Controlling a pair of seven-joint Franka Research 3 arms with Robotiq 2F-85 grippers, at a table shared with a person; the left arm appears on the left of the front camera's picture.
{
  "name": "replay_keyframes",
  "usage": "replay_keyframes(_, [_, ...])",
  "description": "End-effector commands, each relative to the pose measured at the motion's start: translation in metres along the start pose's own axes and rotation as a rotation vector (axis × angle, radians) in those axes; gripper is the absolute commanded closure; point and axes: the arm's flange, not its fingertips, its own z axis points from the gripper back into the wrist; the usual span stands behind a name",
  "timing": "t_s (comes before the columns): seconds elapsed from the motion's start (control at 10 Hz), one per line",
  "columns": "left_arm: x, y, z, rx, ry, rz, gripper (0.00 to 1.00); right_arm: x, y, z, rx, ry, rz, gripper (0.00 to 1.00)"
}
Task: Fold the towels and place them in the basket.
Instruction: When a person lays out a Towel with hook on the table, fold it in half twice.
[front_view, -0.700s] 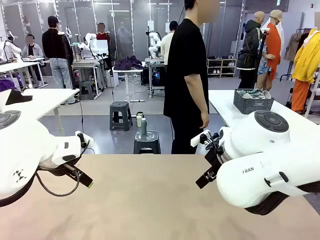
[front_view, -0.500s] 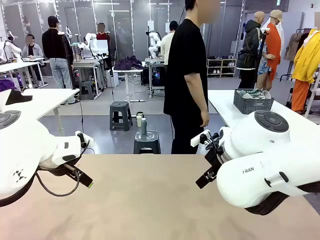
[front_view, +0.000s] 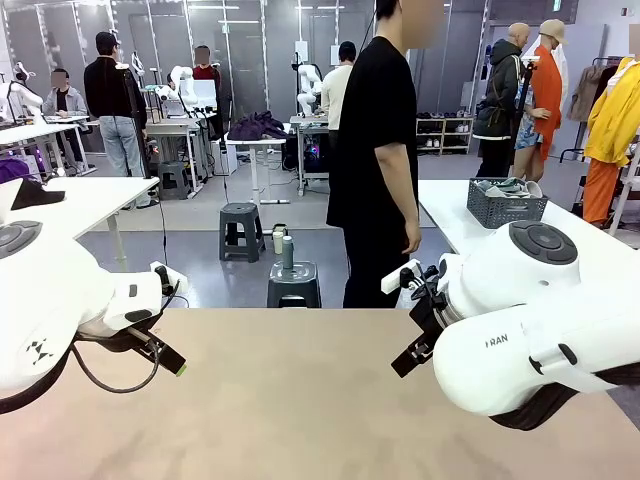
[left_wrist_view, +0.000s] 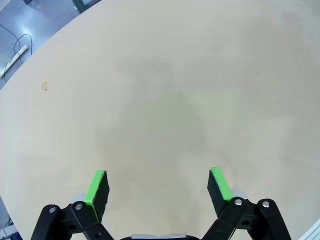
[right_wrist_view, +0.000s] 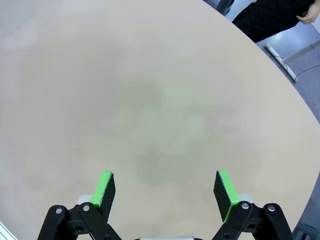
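The left jaws stand wide apart, their 2 green pads (left_wrist_view: 97, 187) spread, with the beige worktop (front_view: 290, 400) showing in the gap between them. Ahead of these jaws and off to their left, a small tan mark (left_wrist_view: 44, 86) sits on the surface, well apart from the pads.

The right jaws are also wide, with the same beige surface between their pads (right_wrist_view: 105, 187). Beyond them, past the worktop's rounded far edge, stands a person (front_view: 375, 150) in a black T-shirt and black trousers, turned sideways, one hand (front_view: 408, 240) hanging at the hip.

The basket (front_view: 506, 210), dark grey with lattice sides, stands well apart from both sets of jaws. It is far beyond the right jaws, on a separate white table (front_view: 450, 225) past the person. Pale cloth lies heaped in it, reaching just above the rim, likely the towels (front_view: 503, 186). It is too small to tell how many there are or whether they are folded.
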Motion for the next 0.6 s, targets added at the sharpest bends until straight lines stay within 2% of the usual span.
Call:
replay_keyframes(0.0, [0.0, 0.0, 0.0, 0.0, 0.0, 0.0, 0.0, 0.0, 0.0, 0.0, 0.0, 0.0, -0.002, 0.0])
replay_keyframes(0.2, [0.0, 0.0, 0.0, 0.0, 0.0, 0.0, 0.0, 0.0, 0.0, 0.0, 0.0, 0.0, 0.0, 0.0])
replay_keyframes(0.3, [0.0, 0.0, 0.0, 0.0, 0.0, 0.0, 0.0, 0.012, -0.003, 0.02, 0.011, 0.0, 0.008, 0.0])
replay_keyframes(0.4, [0.014, 0.006, 0.022, 0.024, 0.008, 0.005, 0.0, 0.026, -0.012, 0.042, 0.028, -0.004, -0.011, 0.0])
replay_keyframes(0.5, [0.022, 0.014, 0.045, -0.072, 0.05, 0.004, 0.0, 0.038, -0.025, 0.062, 0.05, -0.003, -0.037, 0.0])
